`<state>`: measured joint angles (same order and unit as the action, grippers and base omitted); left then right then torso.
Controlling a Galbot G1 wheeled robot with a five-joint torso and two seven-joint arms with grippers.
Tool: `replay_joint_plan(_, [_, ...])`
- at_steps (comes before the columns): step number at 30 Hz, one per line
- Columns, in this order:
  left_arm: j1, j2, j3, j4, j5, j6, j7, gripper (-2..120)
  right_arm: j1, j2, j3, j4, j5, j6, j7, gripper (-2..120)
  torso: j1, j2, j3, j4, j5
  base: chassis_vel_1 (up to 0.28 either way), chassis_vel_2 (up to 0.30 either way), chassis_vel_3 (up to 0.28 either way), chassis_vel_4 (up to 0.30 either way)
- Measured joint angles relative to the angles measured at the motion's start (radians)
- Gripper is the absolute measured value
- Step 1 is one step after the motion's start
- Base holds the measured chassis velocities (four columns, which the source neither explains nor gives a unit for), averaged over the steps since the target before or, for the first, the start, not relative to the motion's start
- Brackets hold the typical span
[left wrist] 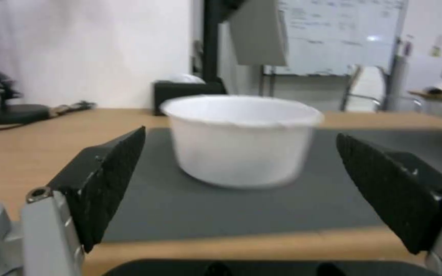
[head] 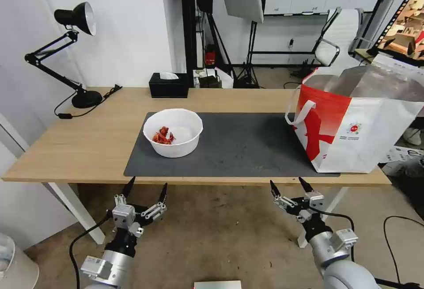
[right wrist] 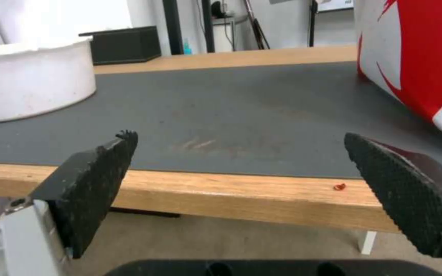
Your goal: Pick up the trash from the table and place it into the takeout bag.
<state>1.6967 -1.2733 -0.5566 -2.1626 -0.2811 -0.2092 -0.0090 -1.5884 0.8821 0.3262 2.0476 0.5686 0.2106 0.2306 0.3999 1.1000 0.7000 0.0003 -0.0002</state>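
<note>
Bowl (left wrist: 241, 142) on mat ahead of left gripper (head: 145, 188); jaws spread

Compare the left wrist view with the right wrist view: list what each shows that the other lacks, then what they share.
Left wrist alone: the open left gripper facing the white bowl head-on, and the desk lamp's base.

Right wrist alone: the open right gripper before the table's front edge, the takeout bag's red-and-white side, and a small red scrap on the wood.

Both: the bowl, the dark grey mat, the black tissue box, the tabletop.
</note>
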Motion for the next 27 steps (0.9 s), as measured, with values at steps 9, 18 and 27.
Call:
replay_joint_plan(9, [-0.263, 0.285, -0.086, -0.055, -0.5, 0.369, -0.114, 100, 0.002, -0.001, 0.0, 0.0, 0.002, -0.001, 0.001, 100, 0.0, 0.0, 0.0, -0.0004, -0.0001, 0.0, 0.0, 0.0, 0.0])
replay_joint_plan(18, [-0.517, 0.616, -0.056, 0.062, -0.955, 0.72, -0.136, 100, 0.002, -0.001, 0.0, 0.0, 0.002, -0.001, 0.001, 100, 0.0, 0.0, 0.0, -0.0005, 0.0001, 0.0, 0.0, 0.0, 0.0])
replay_joint_plan(27, [-0.681, 0.701, 0.081, 0.188, -1.033, 0.787, -0.153, 100, 0.003, -0.001, 0.0, 0.0, 0.003, -0.001, 0.001, 100, 0.0, 0.0, 0.0, -0.0002, -0.0001, 0.0, 0.0, 0.0, 0.0])
